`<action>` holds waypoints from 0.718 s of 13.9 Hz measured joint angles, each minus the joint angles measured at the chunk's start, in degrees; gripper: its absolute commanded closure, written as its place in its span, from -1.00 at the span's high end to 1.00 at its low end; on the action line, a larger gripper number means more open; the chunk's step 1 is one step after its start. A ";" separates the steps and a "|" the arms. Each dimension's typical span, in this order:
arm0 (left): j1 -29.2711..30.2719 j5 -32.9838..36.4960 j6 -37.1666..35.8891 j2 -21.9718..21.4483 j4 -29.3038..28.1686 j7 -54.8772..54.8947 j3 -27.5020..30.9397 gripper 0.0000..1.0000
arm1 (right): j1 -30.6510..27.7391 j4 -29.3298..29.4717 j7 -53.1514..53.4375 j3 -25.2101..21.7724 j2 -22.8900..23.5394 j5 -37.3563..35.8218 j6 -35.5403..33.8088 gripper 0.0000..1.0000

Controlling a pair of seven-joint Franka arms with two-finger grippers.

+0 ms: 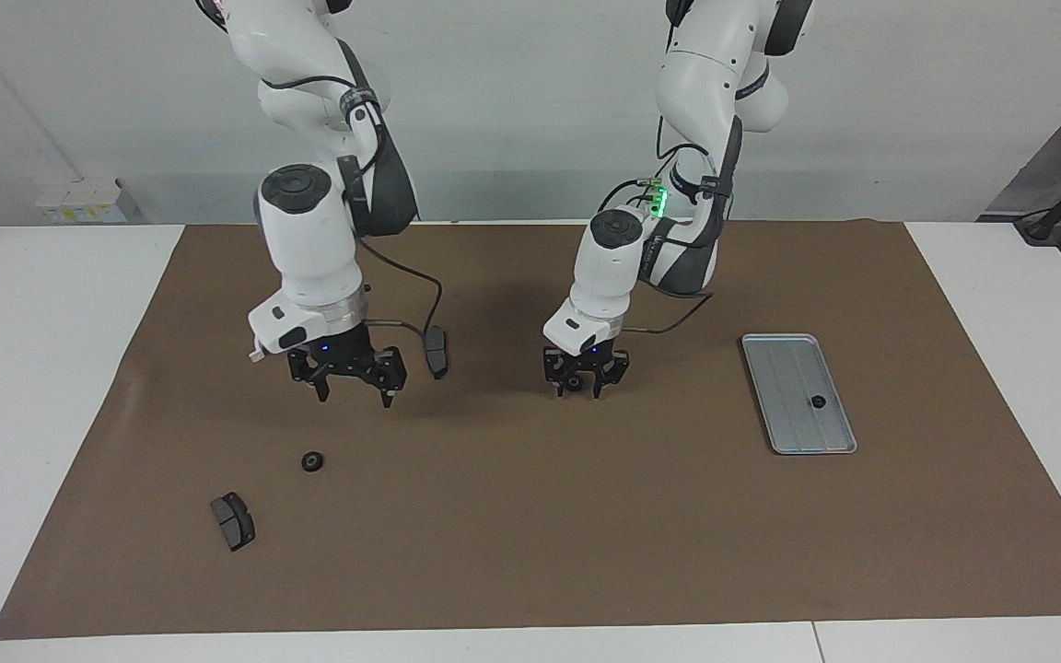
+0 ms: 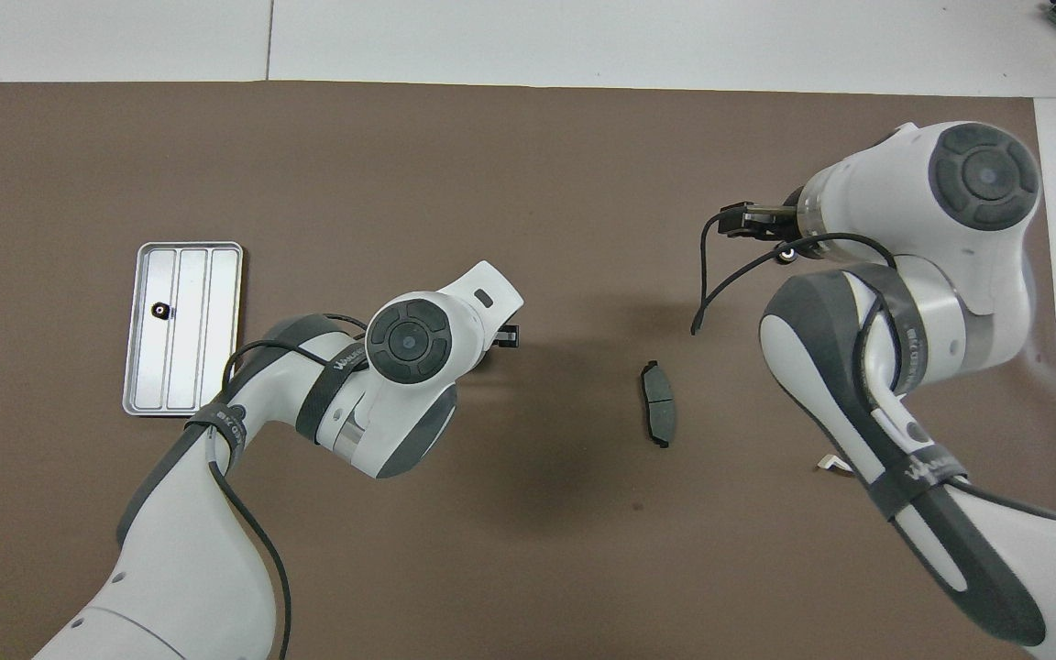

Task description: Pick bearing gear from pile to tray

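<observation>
Two arms at a white tabletop (image 1: 52,368) covered by a brown mat (image 1: 530,552), the scattered pile listed from the robots outward. Nearest the robots, toward the right arm's end, only one end of the white curved bracket (image 2: 829,466) shows from under the right arm in the overhead view; beside it, toward the middle of the mat, lies a dark grey brake pad (image 1: 437,352), flat and touched by nothing. The right gripper (image 1: 353,398) hangs over the mat farther from the robots than bracket and pad, its fingers (image 1: 321,394) spread wide apart and holding nothing. The left gripper (image 1: 577,390) stands low at the mat near its middle, pointing straight down, with a small black ring (image 1: 575,384) between its fingertips; the fingers are closing but still well apart on either side of that ring, and do not grip it yet. Toward the left arm's end lies the silver tray (image 1: 793,354), well apart from both grippers, its long side running away from the robots; one black ring in the tray (image 1: 817,401) rests on its floor. Farther from the robots, toward the right arm's end, a second loose ring (image 1: 312,461) sits on the mat; farthest of all, near that ring, lies a second brake pad (image 1: 233,521).
</observation>
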 measured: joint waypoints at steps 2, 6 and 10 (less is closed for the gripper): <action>-0.03 0.02 -0.02 -0.01 -0.28 0.26 0.00 -0.08 | -2.78 -0.04 -4.65 -0.01 0.11 0.63 0.03 1.00; -0.05 0.17 -0.19 -0.27 -0.70 0.46 0.13 -0.80 | -4.49 -0.08 -6.92 0.00 2.32 0.64 1.62 1.00; 0.31 0.17 -1.74 -0.36 0.68 0.45 0.89 -1.00 | -6.78 -0.08 -9.55 -0.02 5.68 0.65 5.16 1.00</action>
